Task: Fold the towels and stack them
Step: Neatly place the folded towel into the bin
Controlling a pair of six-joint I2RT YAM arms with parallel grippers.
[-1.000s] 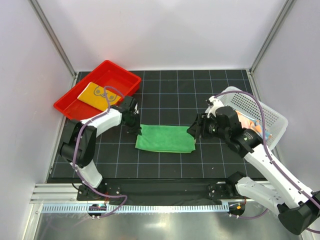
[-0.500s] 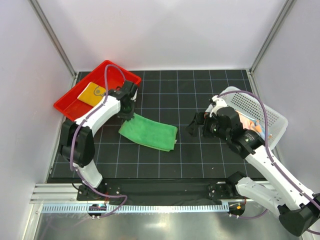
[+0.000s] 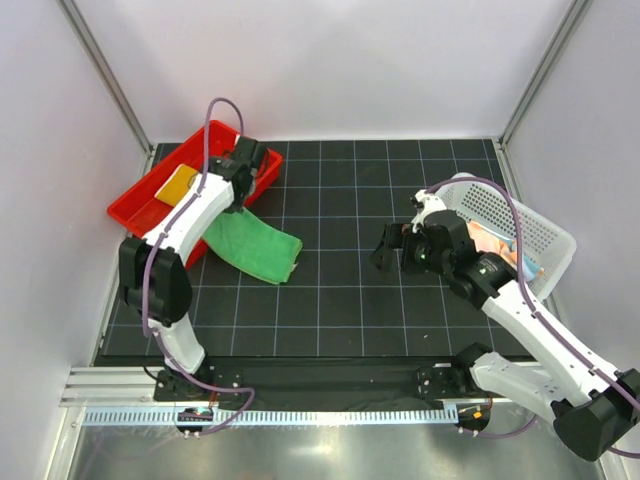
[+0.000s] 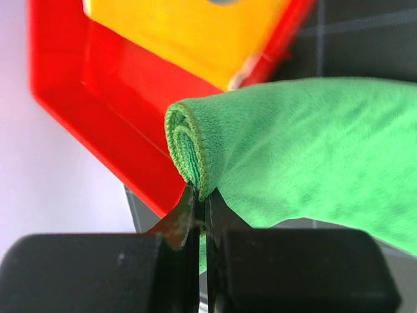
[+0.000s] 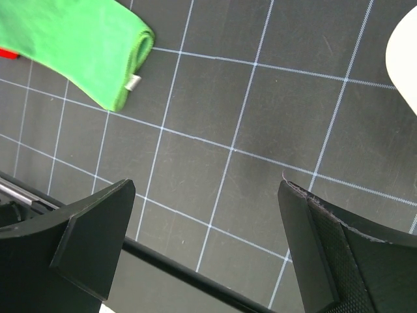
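My left gripper [image 3: 236,186] [image 4: 202,195] is shut on the folded edge of the green towel [image 3: 256,246] [image 4: 313,143], holding it up beside the near rim of the red tray [image 3: 140,212] [image 4: 98,117]. The rest of this towel trails down onto the mat. In the tray lies the folded yellow-orange towel [image 3: 178,185] [image 4: 189,32]. The striped towel [image 3: 497,243] shows partly inside the white basket [image 3: 510,210], behind my right arm. My right gripper [image 3: 390,247] [image 5: 207,184] stands open over bare mat, well to the right of the green towel [image 5: 78,45], with nothing between its fingers.
The black gridded mat [image 3: 360,300] covers the table between grey walls. The red tray sits at the back left corner. The basket stands tilted at the right edge, and its white rim [image 5: 407,59] shows in the right wrist view.
The left gripper has dragged the green towel left and back from the mat's middle toward the red tray. The right gripper opened wide.
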